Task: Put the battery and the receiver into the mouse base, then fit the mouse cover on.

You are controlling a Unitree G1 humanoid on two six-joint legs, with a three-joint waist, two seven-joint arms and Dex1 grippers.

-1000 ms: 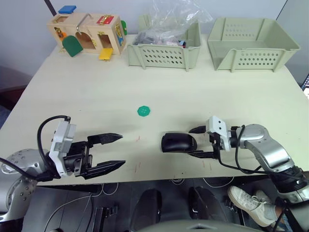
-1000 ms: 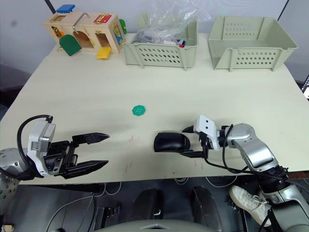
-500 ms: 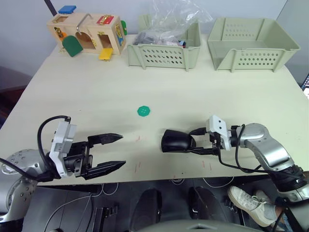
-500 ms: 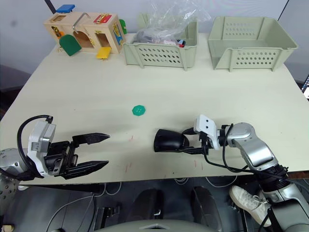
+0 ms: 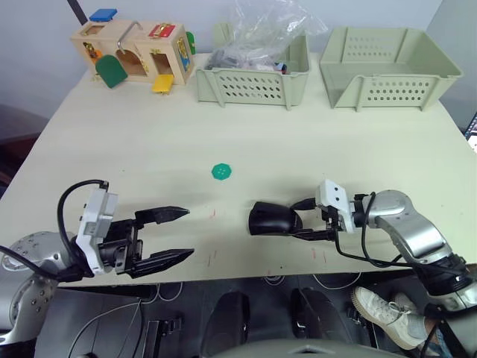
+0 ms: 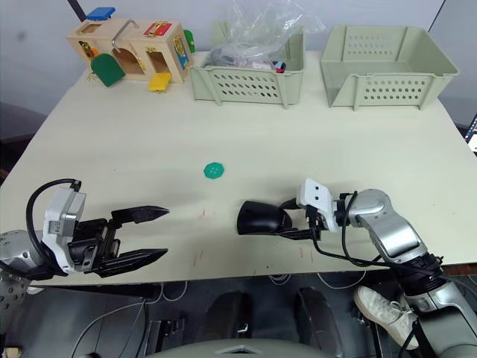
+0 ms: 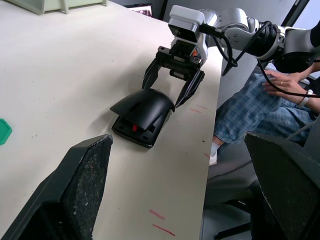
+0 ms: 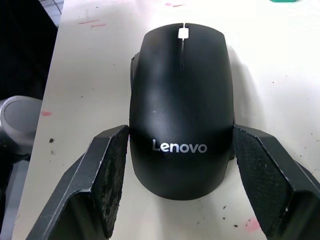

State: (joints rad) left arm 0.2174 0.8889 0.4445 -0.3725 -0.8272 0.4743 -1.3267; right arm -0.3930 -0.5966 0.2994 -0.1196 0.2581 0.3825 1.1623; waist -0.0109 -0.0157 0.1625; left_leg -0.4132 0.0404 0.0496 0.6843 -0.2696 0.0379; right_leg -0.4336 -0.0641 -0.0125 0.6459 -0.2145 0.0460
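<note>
- At the far edge of the cream worktop [image 5: 134, 142] stand a wooden latch box [image 5: 134, 54] with coloured doors, a pale green basket [image 5: 253, 74] holding a crumpled clear plastic bag [image 5: 272, 26], and a second pale green basket [image 5: 384, 68] beside it.
- A small green disc [image 5: 222, 171] lies alone near the middle of the worktop, well apart from both arms.
- Faint red marks dot the worktop near its front edge.
- In the left wrist view a person's hand [image 7: 280, 82] rests on a blue-trousered leg beyond the worktop's edge.
- Nothing lies between the left pincer [image 5: 173, 234] and the mouse.
- The mouse cover [image 8: 182, 100], a glossy black shell with white "Lenovo" lettering near the end facing the right pincer, lies on top of the mouse base [image 7: 135, 131] near the front edge of the worktop.
- In the left wrist view the cover sits tilted, its near end raised, and a red patch shows in the gap above the base.
- The right pincer [image 5: 304, 222] is spread, one finger on either side of the cover's lettered end, both touching it with no gaps showing.
- The left pincer hangs released at the front left of the worktop, grasping nothing, its fingers pointing toward the mouse.
</note>
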